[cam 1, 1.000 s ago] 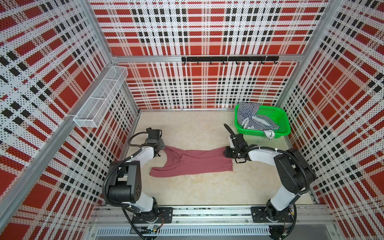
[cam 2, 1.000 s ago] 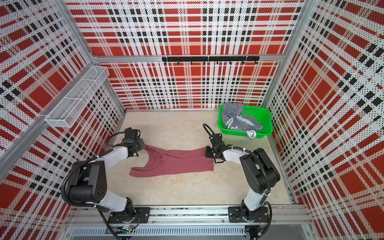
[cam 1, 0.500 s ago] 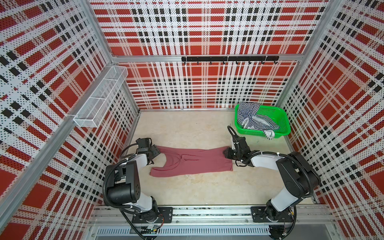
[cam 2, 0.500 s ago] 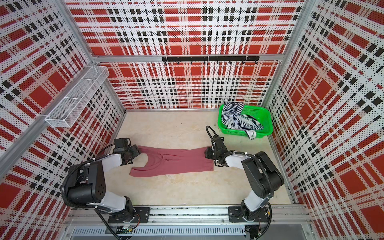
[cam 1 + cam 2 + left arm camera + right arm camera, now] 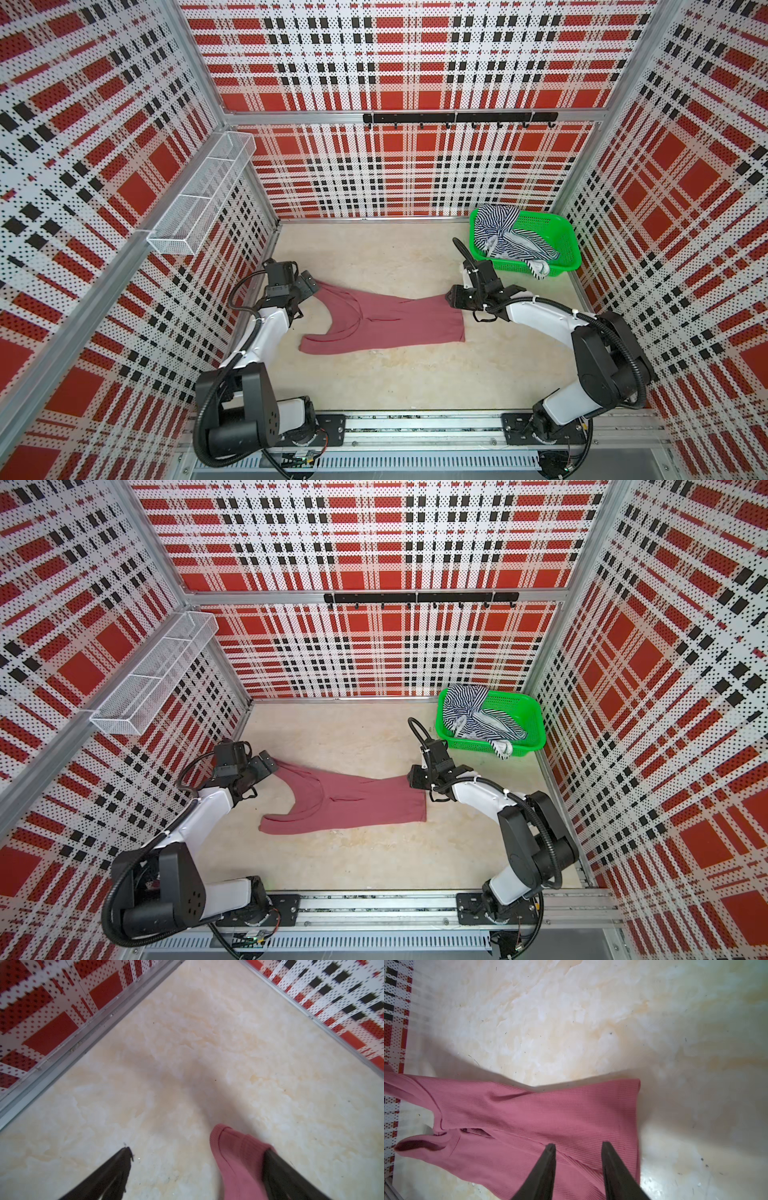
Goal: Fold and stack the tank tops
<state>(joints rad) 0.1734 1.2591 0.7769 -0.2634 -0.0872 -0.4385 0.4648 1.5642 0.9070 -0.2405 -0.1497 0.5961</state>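
— Where is it?
— The dusty-rose ribbed knit tank top (image 5: 386, 324) lies spread on the beige marbled table (image 5: 395, 257), between my grippers. My left gripper (image 5: 311, 286) gapes wide beside a strap (image 5: 234, 1153); my right gripper (image 5: 578, 1144) stands parted over the hem (image 5: 636, 1115) — perhaps touching.
— Next fold?
— Pinch both layers, lift evenly. The navy-striped knit top (image 5: 505, 237) sits in the green mesh basket (image 5: 569, 257).

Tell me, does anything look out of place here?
The striped tank top is crumpled in the green basket, one end spilling over its front rim. The rose tank top lies askew and wrinkled on the table.
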